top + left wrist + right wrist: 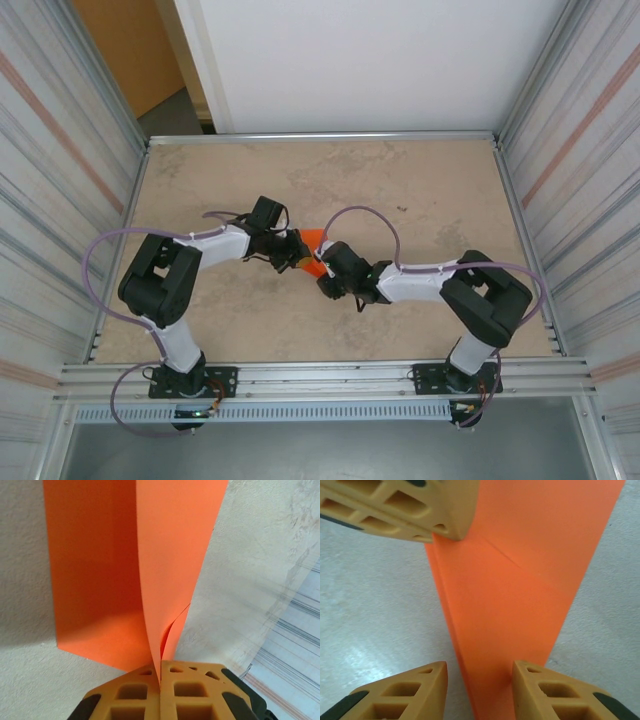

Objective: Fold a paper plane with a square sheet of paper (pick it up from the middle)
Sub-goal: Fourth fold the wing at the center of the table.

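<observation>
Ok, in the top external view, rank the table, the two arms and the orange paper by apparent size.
1. Table.
2. Left arm and right arm: look alike, not ranked.
3. Orange paper: smallest as seen, though the arms hide part of it.

We see the orange paper sheet [100, 555] as thin, matt and smooth, with several creases. At the sheet's lower edge, the left gripper [161, 672] has fingers [135, 697] of matt tan plastic, moulded with hollow cells. Under the sheet, the table [420, 180] looks dull, mottled beige and faintly rough. Left of the sheet, the ribbed wall panel [60, 150] has a soft metallic sheen, and the lilac cable [88, 270] looks glossy.
</observation>
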